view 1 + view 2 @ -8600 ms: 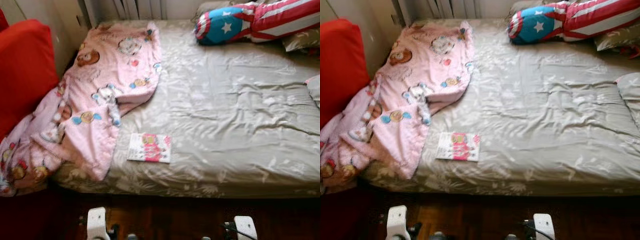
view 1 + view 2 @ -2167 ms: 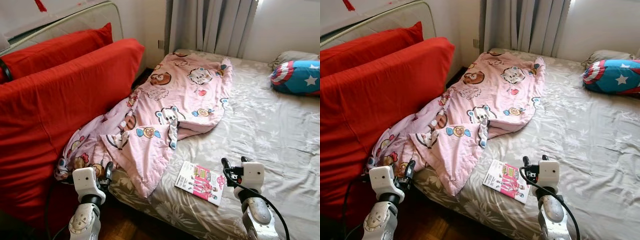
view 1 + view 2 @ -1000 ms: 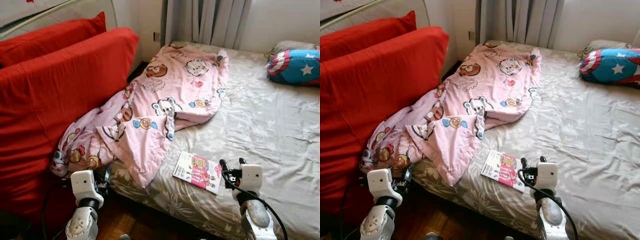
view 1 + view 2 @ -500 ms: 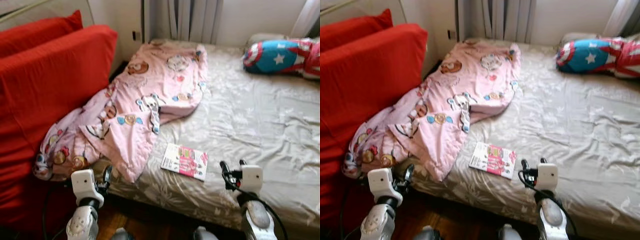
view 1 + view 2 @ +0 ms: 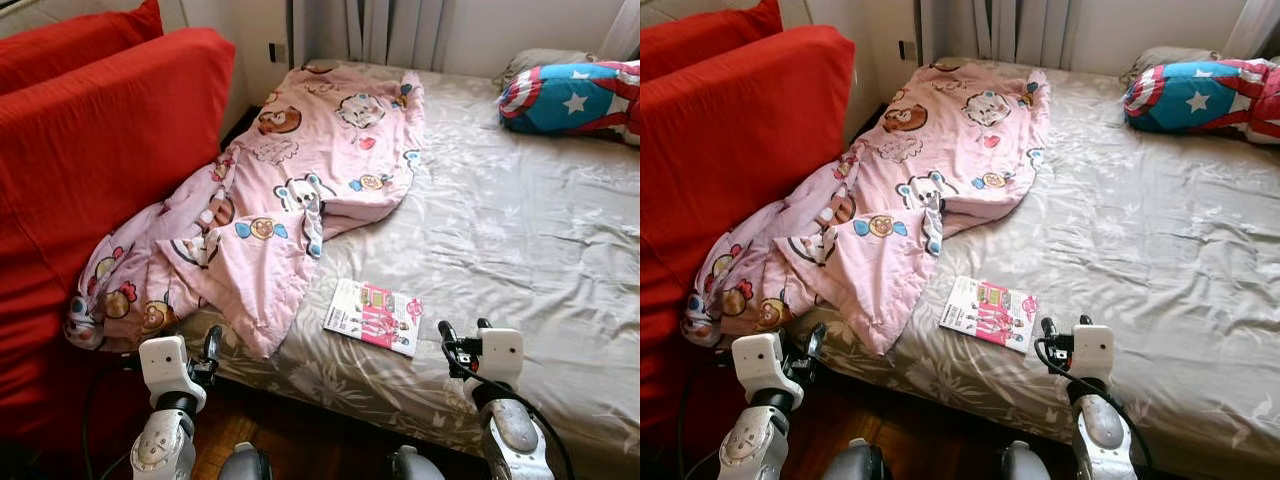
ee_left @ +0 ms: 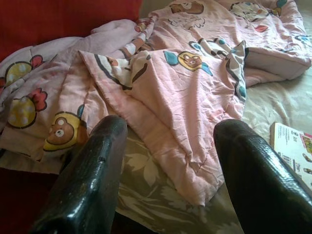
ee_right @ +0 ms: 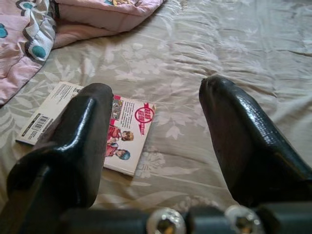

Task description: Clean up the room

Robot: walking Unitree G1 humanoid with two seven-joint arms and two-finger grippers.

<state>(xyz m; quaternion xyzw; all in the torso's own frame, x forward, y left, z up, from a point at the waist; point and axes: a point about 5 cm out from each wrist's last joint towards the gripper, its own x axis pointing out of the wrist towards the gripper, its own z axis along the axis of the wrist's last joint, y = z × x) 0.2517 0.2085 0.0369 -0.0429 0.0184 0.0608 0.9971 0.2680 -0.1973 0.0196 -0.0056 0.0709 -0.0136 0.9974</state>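
A pink cartoon-print blanket lies crumpled over the left side of the bed and spills off its near left corner. A thin comic book lies flat on the grey floral sheet, just right of the blanket's edge. My left gripper hangs open at the bed's near edge, below the blanket's hanging corner. My right gripper is open too, low over the sheet, a little to the right of the book. Neither holds anything.
A tall red cushion or mattress stands close along the bed's left side. A blue, red and white star pillow lies at the head of the bed, with curtains behind. Dark wooden floor runs under the bed's near edge.
The camera has swung slightly, so the whole scene has shifted in the picture. Blanket, book and pillow lie where they did, and both grippers stay open but have risen and turned.
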